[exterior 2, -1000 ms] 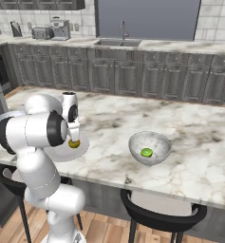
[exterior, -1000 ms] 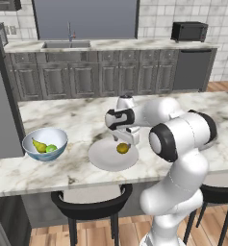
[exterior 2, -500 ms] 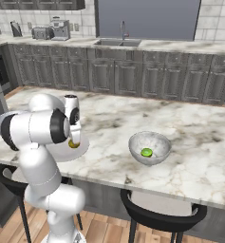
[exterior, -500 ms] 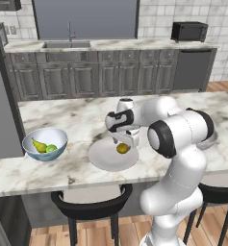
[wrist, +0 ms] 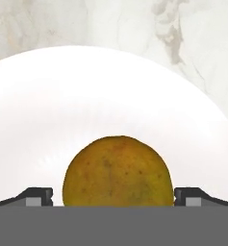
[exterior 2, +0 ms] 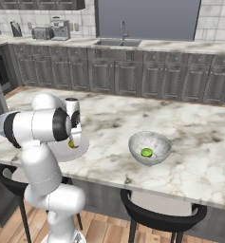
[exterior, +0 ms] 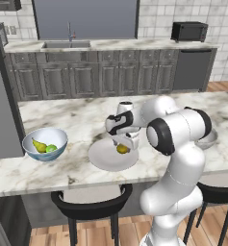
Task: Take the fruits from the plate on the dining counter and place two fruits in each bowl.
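Here the gripper (wrist: 113, 197) holds its jaws wide apart, straddling the round yellow-brown fruit (wrist: 118, 171) on the plate (wrist: 48, 105); it is likely light, firm and prone to rolling, so grip across its widest part.

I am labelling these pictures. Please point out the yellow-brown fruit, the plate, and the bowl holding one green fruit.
yellow-brown fruit (wrist: 118, 171), hand view, middle of its skin.
plate (exterior: 102, 157), left base view, bare surface left of the fruit.
greyish bowl (exterior 2: 160, 138), right base view, far right rim.
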### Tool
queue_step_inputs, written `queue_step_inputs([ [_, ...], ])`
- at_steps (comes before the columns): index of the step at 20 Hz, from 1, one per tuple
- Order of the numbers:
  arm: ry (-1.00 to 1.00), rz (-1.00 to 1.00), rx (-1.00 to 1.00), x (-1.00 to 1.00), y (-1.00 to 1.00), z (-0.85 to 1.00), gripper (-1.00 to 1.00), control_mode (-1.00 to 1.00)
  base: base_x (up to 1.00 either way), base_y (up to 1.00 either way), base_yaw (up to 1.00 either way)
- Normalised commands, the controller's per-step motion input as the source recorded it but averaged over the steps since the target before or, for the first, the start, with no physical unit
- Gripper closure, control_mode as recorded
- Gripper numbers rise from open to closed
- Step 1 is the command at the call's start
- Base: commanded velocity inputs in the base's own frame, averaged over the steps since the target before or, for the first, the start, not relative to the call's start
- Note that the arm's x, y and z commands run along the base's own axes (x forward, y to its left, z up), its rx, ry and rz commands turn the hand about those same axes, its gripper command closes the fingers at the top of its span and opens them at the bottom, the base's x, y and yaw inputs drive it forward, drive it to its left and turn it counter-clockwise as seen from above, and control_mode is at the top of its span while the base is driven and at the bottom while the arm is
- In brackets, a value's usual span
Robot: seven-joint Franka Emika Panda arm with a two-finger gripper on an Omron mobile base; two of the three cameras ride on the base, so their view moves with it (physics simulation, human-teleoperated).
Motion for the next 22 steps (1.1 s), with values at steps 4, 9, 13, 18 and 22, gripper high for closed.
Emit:
queue_step_inputs([
  [4,0.0,0.0,0.0,0.0,-0.01,-0.12,-1.0,-1.0,0.0,0.0,0.0],
  [9,0.0,0.0,0.0,0.0,-0.05,-0.11,1.0,-1.0,0.0,0.0,0.0],
  [13,0.0,0.0,0.0,0.0,-0.1,-0.1,1.0,-1.0,0.0,0.0,0.0],
  [18,-0.05,0.0,0.01,-0.04,-0.13,0.19,1.0,-1.0,0.0,0.0,0.0],
  [22,0.0,0.02,0.15,-0.14,-0.18,0.61,1.0,-1.0,0.0,0.0,0.0],
])
